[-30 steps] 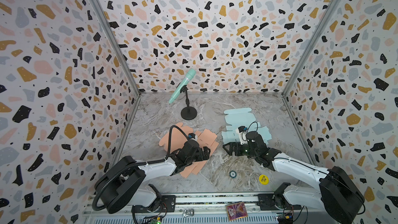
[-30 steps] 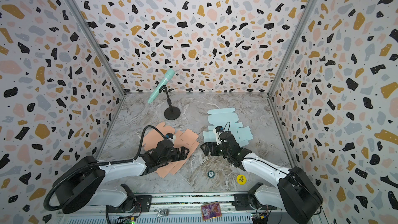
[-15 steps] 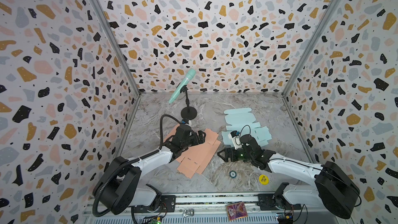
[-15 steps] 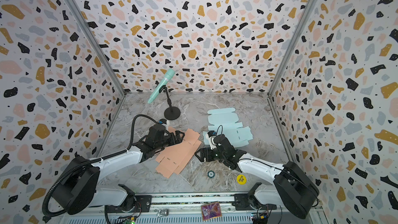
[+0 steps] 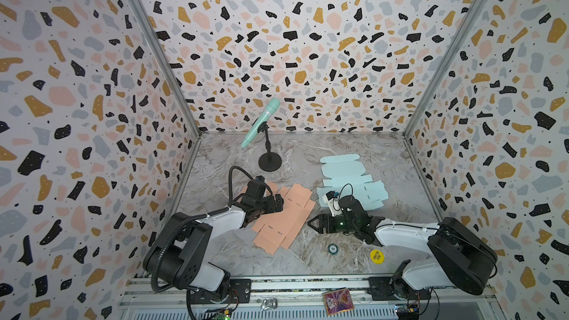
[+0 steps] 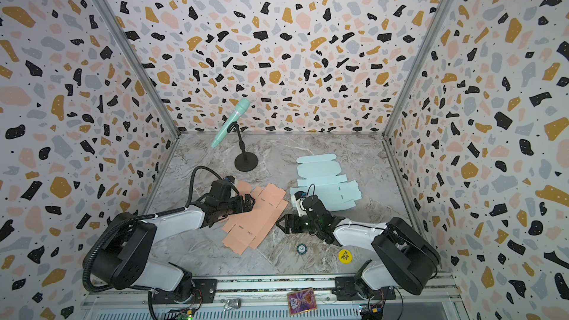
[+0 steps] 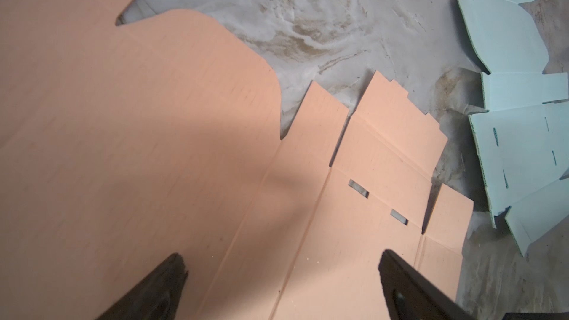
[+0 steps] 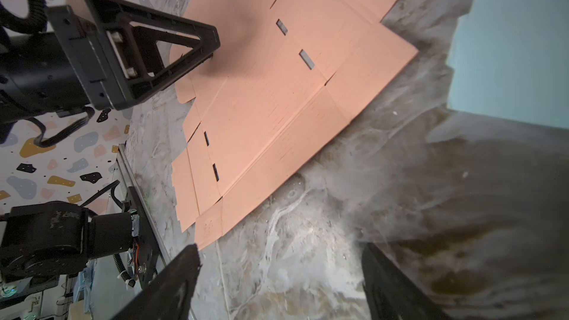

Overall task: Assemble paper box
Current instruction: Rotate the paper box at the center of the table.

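1. Cardboard blank, salmon-coloured (image 5: 284,215), lies flat and unfolded on the marble tabletop (image 5: 308,155), near the front, between the two arms. A second blank, pale blue (image 5: 351,180), lies flat behind the right arm.
2. Compared with a second ago, the salmon-coloured blank has turned and slid toward the middle of the table, so its long edge now faces the right arm.
3. Left gripper (image 5: 277,203) has moved from the blank's front part to its rear left part. It rests low over the card with its jaws wide apart, holding nothing; the left wrist view shows bare card between the fingertips (image 7: 172,272).
4. Right gripper (image 5: 311,224) has swung away from the pale blue blank and now points at the salmon-coloured blank's near edge, just beside it, not touching. Its jaws are apart and empty, narrowing slightly.
5. Judgement: the blank has been repositioned for two-handed work; folding has not begun, as every panel is flat.
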Motion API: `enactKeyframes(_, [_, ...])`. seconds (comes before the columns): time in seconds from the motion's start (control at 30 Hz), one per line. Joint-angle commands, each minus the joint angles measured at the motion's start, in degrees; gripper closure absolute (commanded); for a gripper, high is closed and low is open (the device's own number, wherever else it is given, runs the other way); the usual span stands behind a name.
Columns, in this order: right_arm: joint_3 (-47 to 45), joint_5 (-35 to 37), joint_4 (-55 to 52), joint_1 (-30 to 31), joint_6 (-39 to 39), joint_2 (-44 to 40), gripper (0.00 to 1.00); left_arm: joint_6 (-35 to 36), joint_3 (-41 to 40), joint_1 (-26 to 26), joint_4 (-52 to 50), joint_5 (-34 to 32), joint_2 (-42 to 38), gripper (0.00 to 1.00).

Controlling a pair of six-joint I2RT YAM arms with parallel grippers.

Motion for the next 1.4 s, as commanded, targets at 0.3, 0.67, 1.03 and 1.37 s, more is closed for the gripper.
enactKeyframes(0.3, [3.91, -5.57, 9.57, -0.17, 1.71, 8.82, 0.21, -7.28, -11.16, -2.29, 1.31, -0.27, -9.87, 0.0])
enactKeyframes(0.67, [5.62, -7.86, 12.63, -2.23, 1.91, 12.39, 0.39, -17.65, -16.39, -8.68, 1.89, -4.43, -19.36, 0.02])
enactKeyframes(1.03, [13.22, -9.41, 7.44, -5.12, -3.47, 18.14, 0.57, -18.97, -21.35, -9.94, 3.23, -6.1, -22.8, 0.07])
enactKeyframes(1.37, [17.64, -10.97, 6.59, -6.58, -4.79, 22.31, 0.59, -22.04, -23.01, -12.16, 4.27, -6.91, -25.23, 0.11])
